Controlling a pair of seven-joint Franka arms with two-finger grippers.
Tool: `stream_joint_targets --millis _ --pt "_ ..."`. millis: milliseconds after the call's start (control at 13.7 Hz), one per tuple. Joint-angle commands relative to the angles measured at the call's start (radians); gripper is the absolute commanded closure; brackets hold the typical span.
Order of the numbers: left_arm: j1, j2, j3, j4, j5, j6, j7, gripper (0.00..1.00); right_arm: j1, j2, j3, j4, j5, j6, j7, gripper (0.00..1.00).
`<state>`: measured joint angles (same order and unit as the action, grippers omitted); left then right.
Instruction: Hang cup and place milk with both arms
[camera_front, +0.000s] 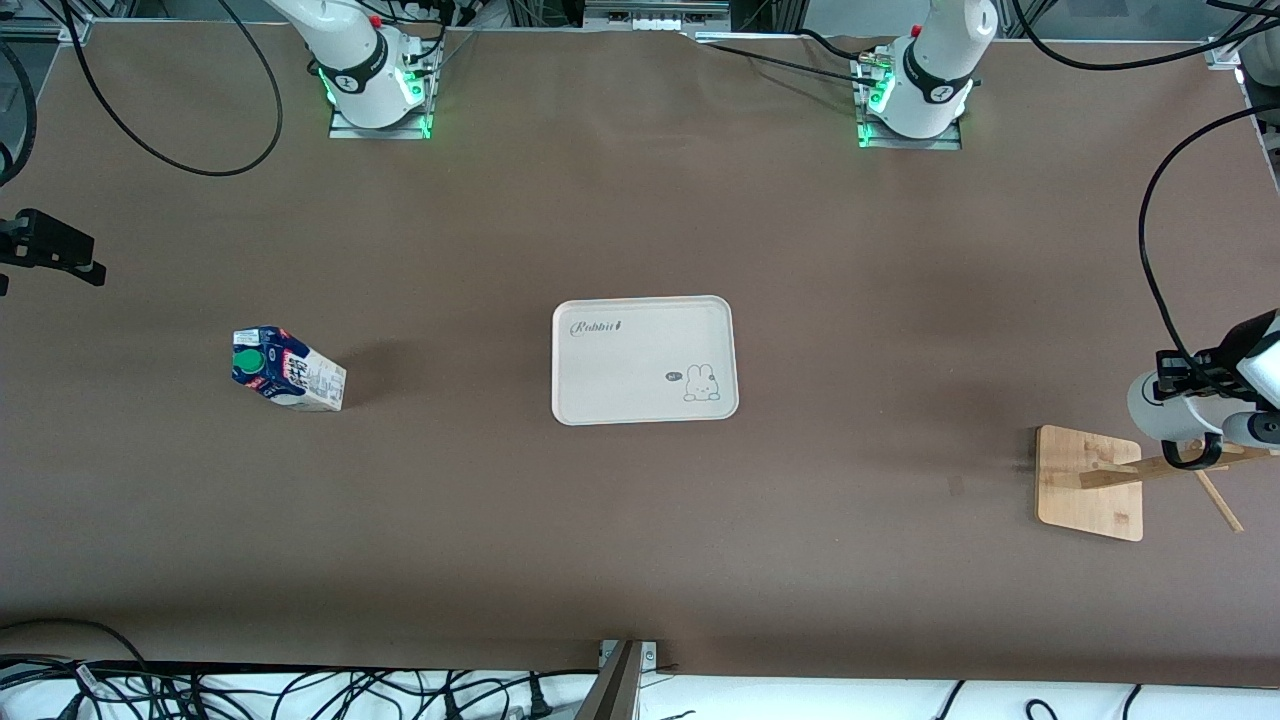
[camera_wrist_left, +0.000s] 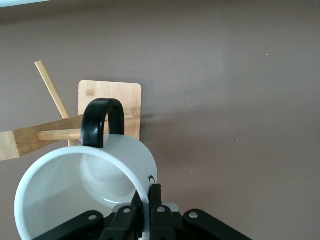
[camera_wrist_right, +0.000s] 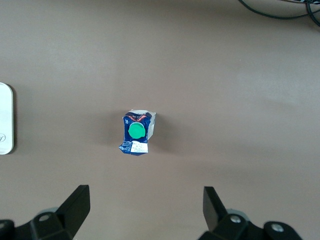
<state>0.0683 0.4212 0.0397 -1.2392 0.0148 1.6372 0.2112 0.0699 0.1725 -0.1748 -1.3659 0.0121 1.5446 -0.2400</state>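
My left gripper (camera_wrist_left: 148, 194) is shut on the rim of the white cup (camera_wrist_left: 85, 185), one finger inside and one outside. It holds the cup (camera_front: 1158, 405) in the air at the wooden rack's post (camera_front: 1150, 468). The cup's black loop handle (camera_wrist_left: 102, 122) overlaps a peg (camera_wrist_left: 57, 135); I cannot tell if the peg is through the loop. The milk (camera_front: 288, 370) stands upright on the table toward the right arm's end, green cap up. My right gripper (camera_wrist_right: 145, 195) is open and empty, high over the milk (camera_wrist_right: 136, 132).
A white rabbit tray (camera_front: 645, 360) lies at the table's middle; its edge shows in the right wrist view (camera_wrist_right: 5, 120). The rack's square wooden base (camera_front: 1088, 482) sits toward the left arm's end. Cables run along the table's edges.
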Motion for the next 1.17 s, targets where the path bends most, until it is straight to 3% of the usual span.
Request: stream_joint_targets --millis 0,292,438,583,875,1094 --pt "0.054 0.017 -0.009 0.006 -0.010 0.015 0.028 1.00 -0.012 -0.030 0.012 -0.027 -0.014 0.006 -0.010 0.00" --pt "0.100 0.028 -0.007 -0.011 -0.061 0.009 0.014 1.00 -0.028 -0.030 0.026 -0.029 -0.020 0.011 -0.015 0.00" --pt "0.126 0.050 -0.007 -0.011 -0.073 0.003 0.017 0.96 -0.100 -0.030 0.090 -0.030 -0.020 0.015 -0.016 0.00" --pt "0.127 0.054 -0.009 -0.011 -0.071 0.001 0.013 0.00 -0.120 -0.030 0.115 -0.030 -0.023 0.017 -0.016 0.00" --pt "0.117 0.039 -0.024 -0.002 -0.058 -0.045 0.013 0.00 -0.116 -0.027 0.127 -0.032 -0.060 0.029 0.019 0.00" --pt "0.093 -0.001 -0.059 0.001 -0.056 -0.097 0.004 0.00 -0.116 -0.025 0.129 -0.035 -0.055 0.026 0.168 0.00"
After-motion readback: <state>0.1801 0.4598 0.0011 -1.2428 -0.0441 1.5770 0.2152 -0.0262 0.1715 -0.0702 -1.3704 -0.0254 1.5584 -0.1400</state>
